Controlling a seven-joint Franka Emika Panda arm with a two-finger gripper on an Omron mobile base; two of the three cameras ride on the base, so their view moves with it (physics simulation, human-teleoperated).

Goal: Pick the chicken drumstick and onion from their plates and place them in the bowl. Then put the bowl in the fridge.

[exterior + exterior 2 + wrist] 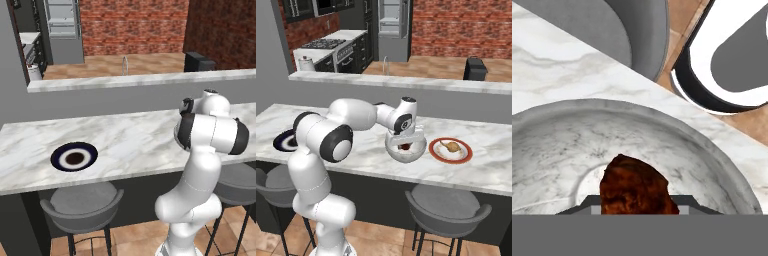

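Hand view has the gripper (639,210) pinched on the dark orange-brown chicken drumstick (637,187), hanging inside the deep pale-grey bowl (557,130). That bowl sits on the white marble counter (356,160), just beside the red-rimmed plate (451,150) carrying the round tan onion (454,147). Navy-rimmed plate (74,156) is well apart.

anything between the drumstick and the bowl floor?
Nothing visible. The tool holds the drumstick right over the bowl, inside its rim; hand view shows bare bowl floor beneath it. The onion sits apart on the red-rimmed plate.
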